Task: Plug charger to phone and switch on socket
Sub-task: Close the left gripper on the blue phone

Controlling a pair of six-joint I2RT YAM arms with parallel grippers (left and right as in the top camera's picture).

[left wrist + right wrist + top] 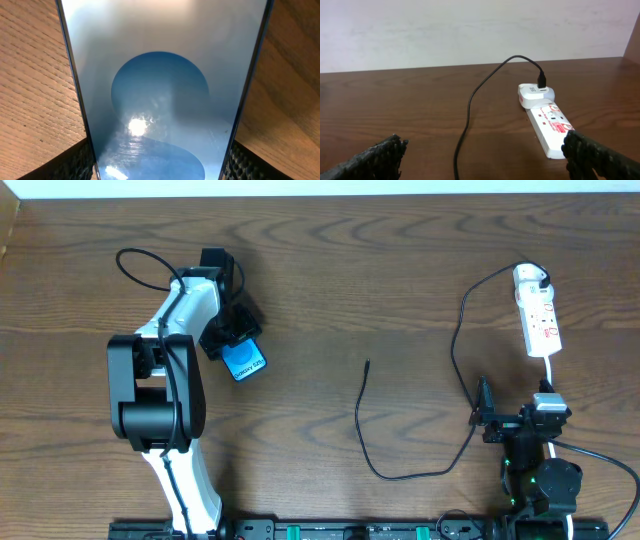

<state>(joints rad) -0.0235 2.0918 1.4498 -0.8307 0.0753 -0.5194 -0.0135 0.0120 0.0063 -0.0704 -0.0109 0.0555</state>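
Progress is slight, we judge: the charger (358, 412) has its white adapter (532, 94) seated in the far end of the socket (543, 325) at far right, but its plug tip (367, 363) lies loose mid-table, well apart from the phone (245, 361) at left, and we cannot tell whether the socket is switched on. The left gripper (160, 167) pinches the phone by its long edges; the right gripper (485, 162) hangs spread wide, holding nothing.
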